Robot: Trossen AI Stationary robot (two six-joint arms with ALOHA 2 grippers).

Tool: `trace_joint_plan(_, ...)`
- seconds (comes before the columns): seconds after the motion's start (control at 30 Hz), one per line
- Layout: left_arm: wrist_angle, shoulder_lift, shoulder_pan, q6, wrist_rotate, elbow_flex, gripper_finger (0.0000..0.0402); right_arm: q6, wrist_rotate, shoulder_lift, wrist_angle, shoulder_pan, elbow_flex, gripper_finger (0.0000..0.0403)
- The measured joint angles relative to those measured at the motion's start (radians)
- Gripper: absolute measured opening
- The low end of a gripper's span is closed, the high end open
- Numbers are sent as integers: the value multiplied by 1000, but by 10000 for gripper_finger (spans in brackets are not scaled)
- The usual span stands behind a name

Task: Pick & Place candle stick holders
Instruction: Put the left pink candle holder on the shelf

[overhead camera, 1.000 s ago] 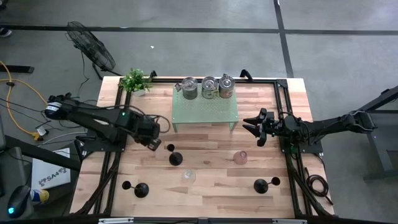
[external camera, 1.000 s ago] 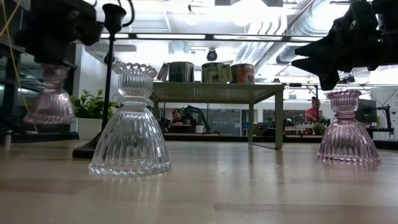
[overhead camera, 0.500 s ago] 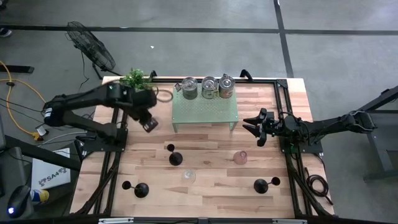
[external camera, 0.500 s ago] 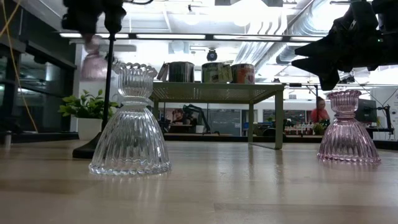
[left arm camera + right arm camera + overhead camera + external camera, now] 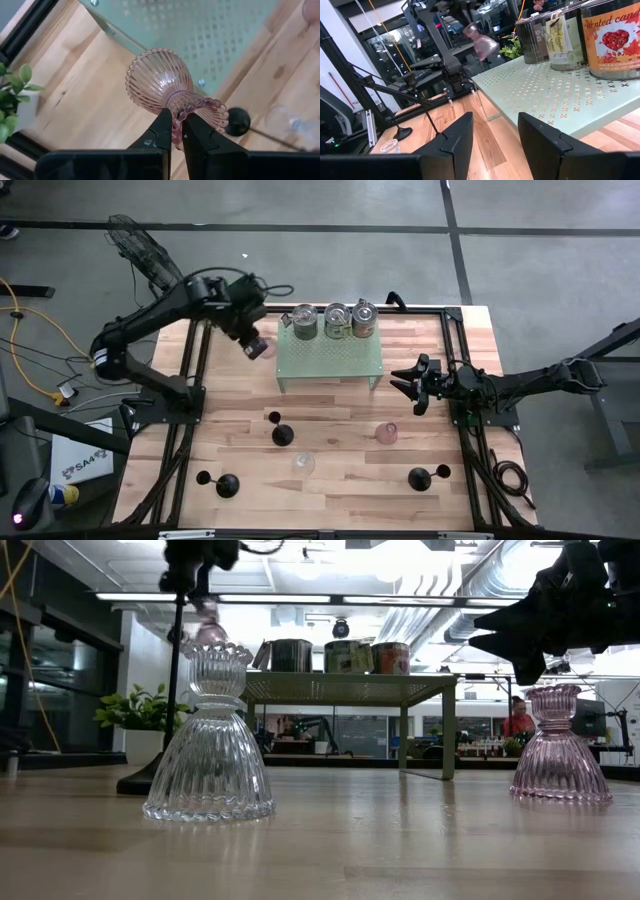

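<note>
Now left gripper (image 5: pixel 173 131) has swung the pink glass holder (image 5: pixel 165 85) up to the green shelf's (image 5: pixel 330 355) left edge, fingers pinched shut on its beaded rim.
Ribbed bell-shaped glass; placement looks next. Right gripper (image 5: pixel 412 383) waits open, right of shelf. Three black candle stick holders (image 5: pixel 283 434) untouched on table (image 5: pixel 340 490).

Overhead, table-level and two wrist views, all sharing green shelf (image 5: pixel 330 354).

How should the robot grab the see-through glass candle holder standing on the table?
Probably by the narrow neck of the clear holder, just under its scalloped cup, coming down from above. It stands upright, and its ribbed skirt flares too wide lower down for the fingers.
</note>
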Motion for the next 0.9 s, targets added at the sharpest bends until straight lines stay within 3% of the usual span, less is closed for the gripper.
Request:
trace_joint_plan(0.43,-37,227,46,43,94,204,15,0,0,0,0,0,0,148)
trace_joint_plan(0.9,23,318,46,-26,165,235,15,0,0,0,0,0,0,148)
